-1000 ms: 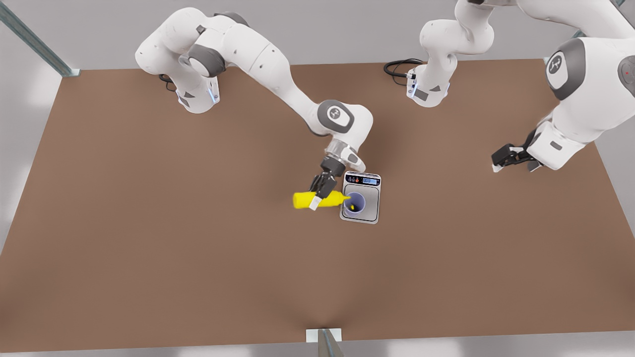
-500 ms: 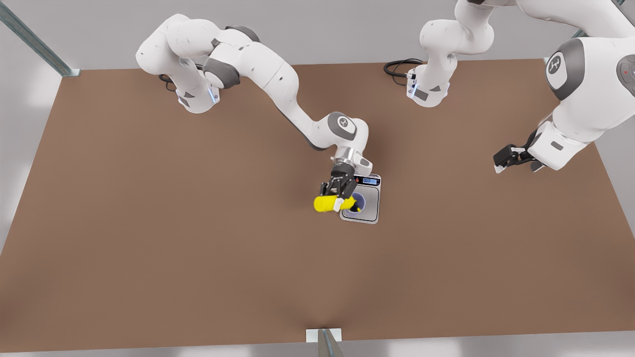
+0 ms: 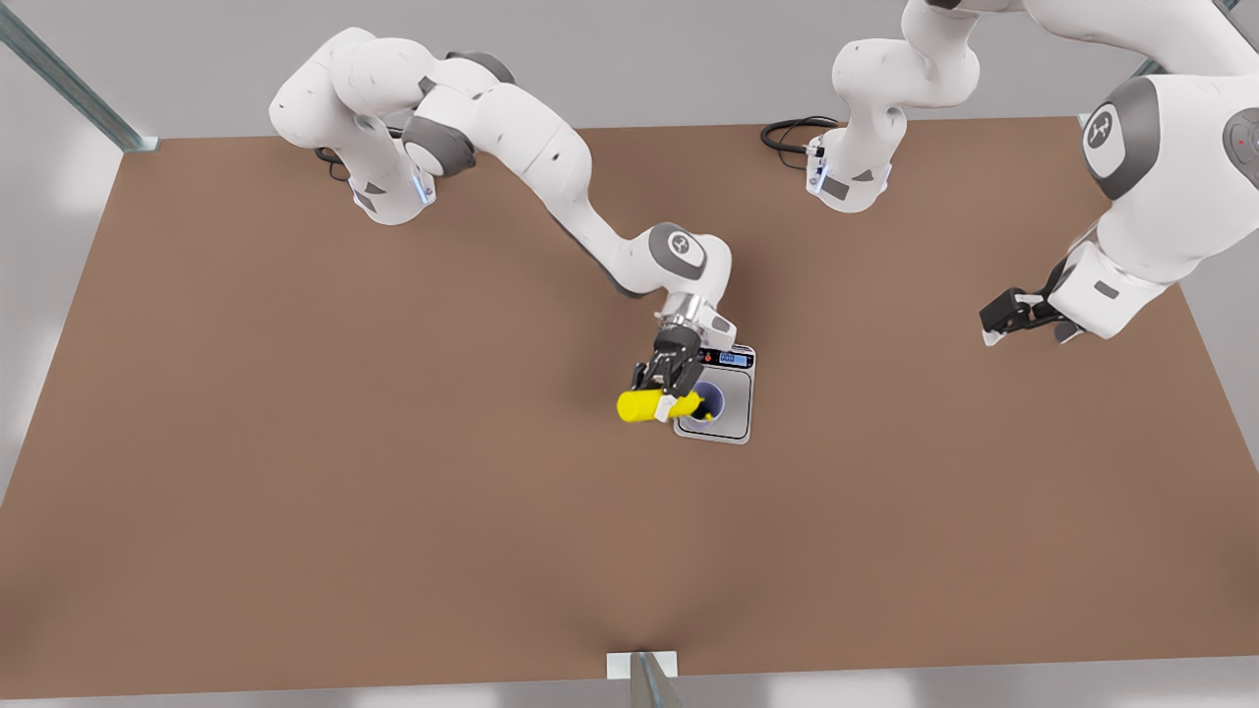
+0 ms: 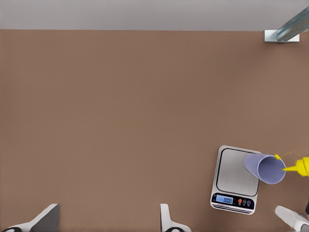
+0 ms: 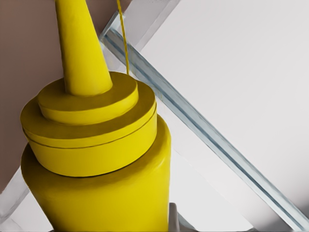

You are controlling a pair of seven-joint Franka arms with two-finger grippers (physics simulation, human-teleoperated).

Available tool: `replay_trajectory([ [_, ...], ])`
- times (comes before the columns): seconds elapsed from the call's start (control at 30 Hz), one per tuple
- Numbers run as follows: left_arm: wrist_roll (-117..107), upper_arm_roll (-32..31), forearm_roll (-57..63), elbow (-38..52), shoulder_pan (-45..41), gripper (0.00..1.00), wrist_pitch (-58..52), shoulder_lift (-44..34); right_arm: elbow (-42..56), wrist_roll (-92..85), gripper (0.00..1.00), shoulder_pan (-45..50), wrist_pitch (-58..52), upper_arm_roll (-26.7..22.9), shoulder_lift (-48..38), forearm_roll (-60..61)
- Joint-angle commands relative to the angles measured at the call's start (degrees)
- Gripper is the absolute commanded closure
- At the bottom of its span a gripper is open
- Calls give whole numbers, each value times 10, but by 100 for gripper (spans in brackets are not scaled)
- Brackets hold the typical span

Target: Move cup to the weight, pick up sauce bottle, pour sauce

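1. The right gripper is near the middle of the brown tabletop, reaching in from the arm based at the front view's far left. Its jaws are clamped on the bottle, with nothing else in them.
2. The bottle is tipped over on its side, held above the tabletop, its base toward the front view's left and its nozzle toward the cup.
3. In the right wrist view, the bottle is right up against the camera, stepped cap and pointed nozzle leading away, and a thin yellow thread runs on from beside the nozzle.
4. The cup stands on the scale, on the silver plate, toward the edge nearest the bottle. Its dark mouth is open upward.
5. From the left wrist view, the nozzle tip is at the cup's rim, and small yellow specks show at the rim beside it.
6. The scale lies flat on the tabletop, its dark strip with the blue display at the end toward the arm bases in the front view.
7. The left gripper waits well apart at the front view's right, above the tabletop. Its jaws are spread and hold nothing; its two pale fingers show wide apart in the left wrist view.
8. A black cable is coiled beside the second arm base at the far edge.
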Motion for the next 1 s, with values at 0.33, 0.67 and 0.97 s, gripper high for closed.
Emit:
replay_trajectory([
  [0.33,0,0,0,0,0,0,1,1,-47,-51,47,-113,160,-3,-138,336],
  [0.67,0,1,2,0,0,0,5,5,-136,-419,48,-359,366,-3,-203,699],
  [0.97,0,1,2,0,0,0,11,6,-189,-844,48,-502,388,-2,-198,1119],
])
